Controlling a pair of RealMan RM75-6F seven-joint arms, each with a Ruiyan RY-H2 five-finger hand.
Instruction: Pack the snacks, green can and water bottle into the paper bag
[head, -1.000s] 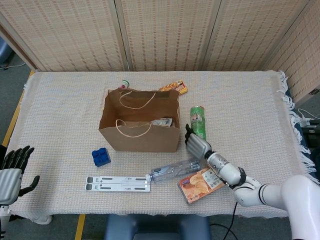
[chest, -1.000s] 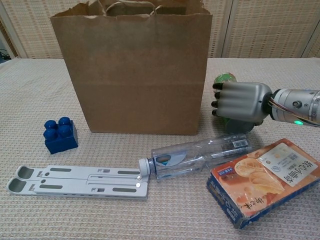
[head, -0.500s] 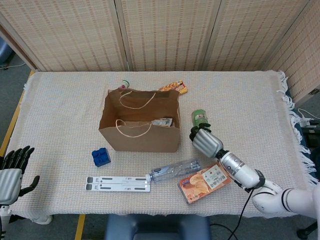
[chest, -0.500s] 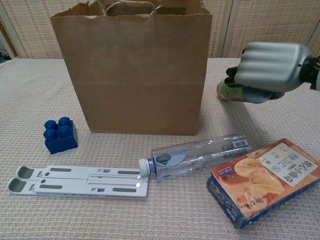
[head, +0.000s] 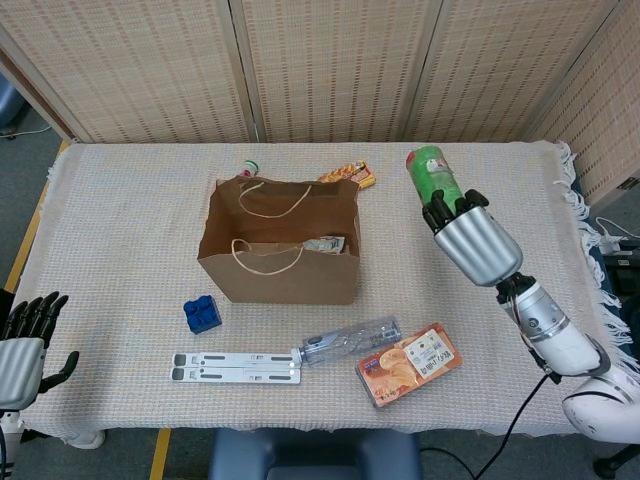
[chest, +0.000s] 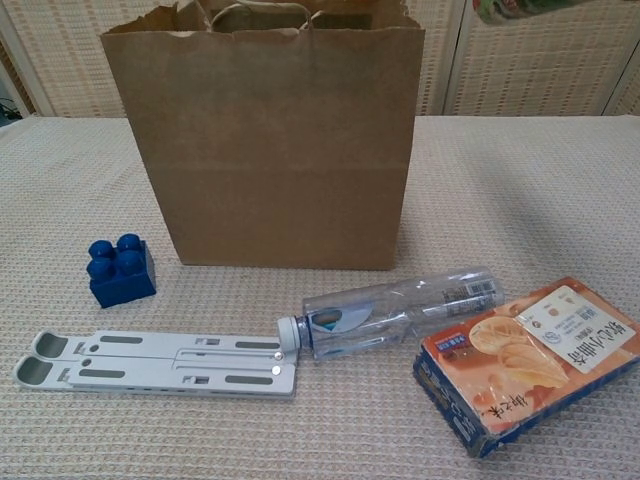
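Woven cloth table (head: 120, 200), screens behind. Frame bottom: left hand (head: 25, 340) at lower left, fingers apart, holding nothing; orange snack box (head: 408, 363) and water bottle (head: 350, 341) lie side by side. Mid-frame: paper bag (head: 280, 262) upright. Upper right: right hand (head: 470, 238) grips green can (head: 430, 174), raised above table.

The brown paper bag (head: 279, 262) stood open on the table. The tall green can (head: 432, 176) was up in the air, tilted. The clear plastic water bottle (head: 349, 340) lay flat just beside the orange snack box (head: 409, 363).
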